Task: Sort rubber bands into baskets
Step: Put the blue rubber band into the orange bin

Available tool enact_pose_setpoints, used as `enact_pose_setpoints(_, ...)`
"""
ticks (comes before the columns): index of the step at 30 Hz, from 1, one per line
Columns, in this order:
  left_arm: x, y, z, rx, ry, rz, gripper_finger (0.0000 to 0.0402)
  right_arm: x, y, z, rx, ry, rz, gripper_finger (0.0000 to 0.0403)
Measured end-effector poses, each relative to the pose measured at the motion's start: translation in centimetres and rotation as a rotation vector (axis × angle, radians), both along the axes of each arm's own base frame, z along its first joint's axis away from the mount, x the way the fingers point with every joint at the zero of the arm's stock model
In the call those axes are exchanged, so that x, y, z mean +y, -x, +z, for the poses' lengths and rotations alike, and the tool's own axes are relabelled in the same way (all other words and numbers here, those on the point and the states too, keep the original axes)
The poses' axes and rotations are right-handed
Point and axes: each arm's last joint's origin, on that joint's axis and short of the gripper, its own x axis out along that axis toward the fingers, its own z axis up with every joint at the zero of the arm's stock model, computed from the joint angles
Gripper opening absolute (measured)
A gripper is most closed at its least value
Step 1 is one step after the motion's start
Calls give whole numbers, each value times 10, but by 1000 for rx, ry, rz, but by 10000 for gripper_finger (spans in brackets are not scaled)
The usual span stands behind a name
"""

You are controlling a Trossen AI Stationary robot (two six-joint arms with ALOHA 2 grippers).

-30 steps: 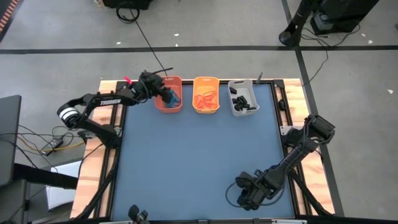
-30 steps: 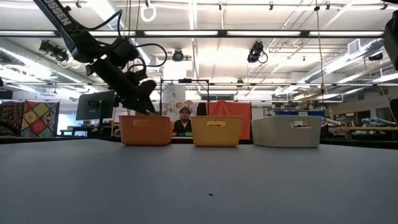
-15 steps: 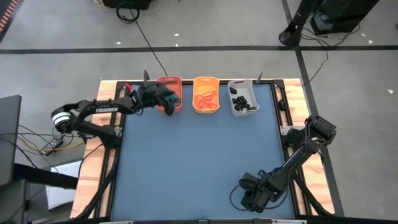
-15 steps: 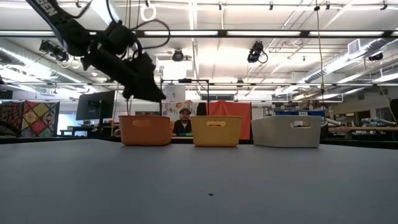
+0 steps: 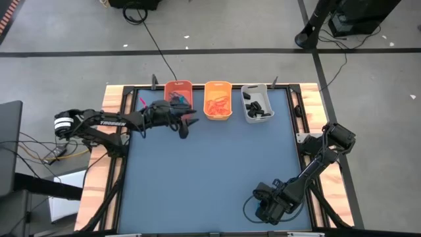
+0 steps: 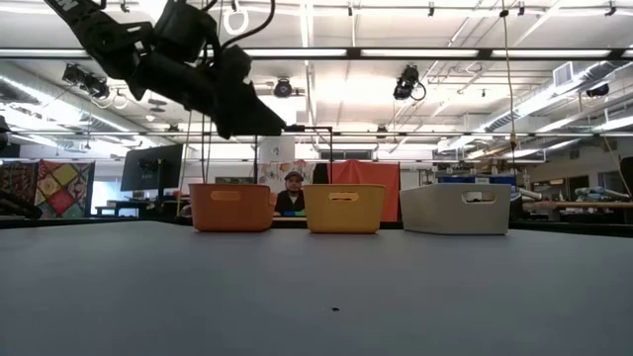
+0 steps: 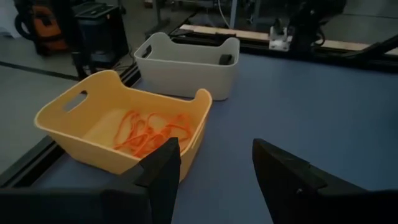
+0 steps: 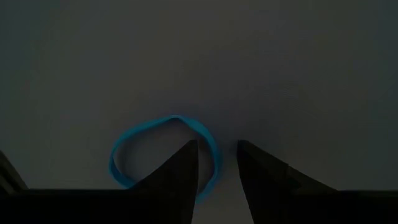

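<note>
Three baskets stand in a row at the table's far edge: an orange one [image 5: 178, 92] with blue and dark bands, a yellow-orange one [image 5: 218, 100] [image 7: 124, 124] with orange bands, and a grey-white one [image 5: 256, 103] [image 7: 186, 62] with black blocks. My left gripper [image 5: 189, 127] [image 7: 214, 155] hangs open and empty above the table, just on the near side of the orange basket. My right gripper [image 5: 266, 207] [image 8: 216, 149] points down near the front right. It is open over a blue rubber band [image 8: 134, 140] that lies flat on the table. One finger stands inside the loop and one outside. My right gripper straddles one side of the blue loop [image 8: 214, 158] from above, with a clear gap between its fingers. The band lies flat on the table. Whether a finger touches the band, I cannot tell.
The blue tabletop [image 5: 210, 164] lies open between the baskets and my right gripper. A black frame and wooden rails [image 5: 112, 95] edge the table. In the low view a person [image 6: 294, 193] sits beyond the table, behind the baskets.
My left gripper has come away from above the orange basket toward the table's near edge and a little to the right. It has risen slightly and tipped from pointing steeply down to nearly level.
</note>
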Motion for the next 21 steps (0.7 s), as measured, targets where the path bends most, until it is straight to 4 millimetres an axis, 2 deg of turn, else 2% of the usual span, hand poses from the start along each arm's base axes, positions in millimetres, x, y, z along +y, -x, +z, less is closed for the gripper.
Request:
enact_pose_setpoints(14, 1, 1, -2, 30, -6, 35, 202, 1, 0, -6, 29, -3, -45, 116)
enact_pose_setpoints(17, 1, 1, -3, 33, -6, 42, 202, 0, -1, -14, 60, 21, -49, 93)
enact_pose_setpoints(21, 3, 3, -5, 61, -17, 101, 202, -2, -2, -16, 75, 34, -50, 30)
